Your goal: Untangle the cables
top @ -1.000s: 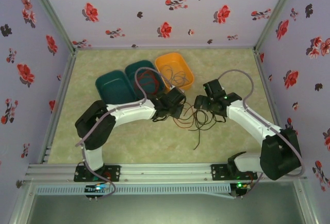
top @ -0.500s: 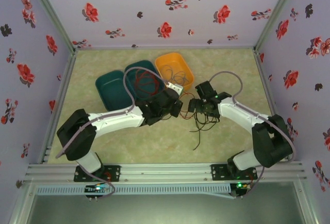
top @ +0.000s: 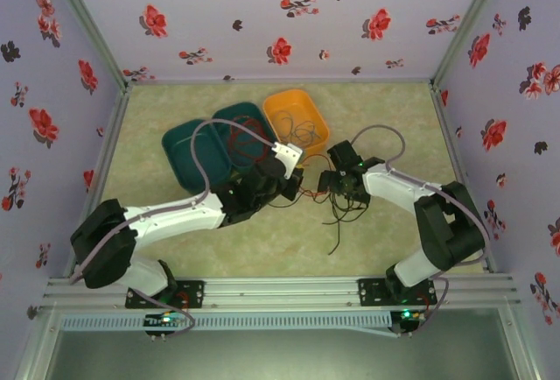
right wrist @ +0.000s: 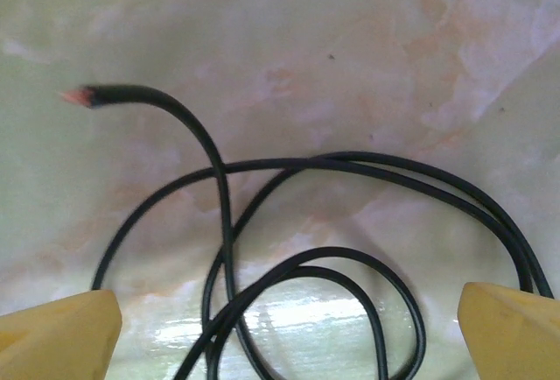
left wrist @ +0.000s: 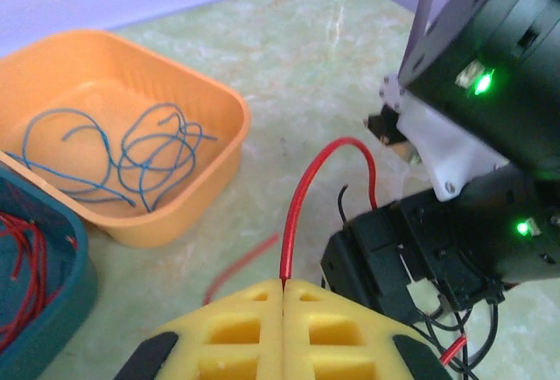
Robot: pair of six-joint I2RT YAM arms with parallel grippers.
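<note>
Grip of left claw (left wrist: 283,287) clamps red cable (left wrist: 297,215); right claw (right wrist: 285,323) gapes wide

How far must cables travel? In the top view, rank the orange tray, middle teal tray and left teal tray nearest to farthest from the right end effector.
From the right end effector:
1. Orange tray, just up-left.
2. Middle teal tray, farther left.
3. Left teal tray, leftmost.

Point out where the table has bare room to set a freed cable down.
Bare table lies between the orange tray and the right wall, and at the front between the arm bases. Mid-table is crowded: black cables sprawl under the open right tool, the left tool shut on a red cable beside the teal trays.
</note>
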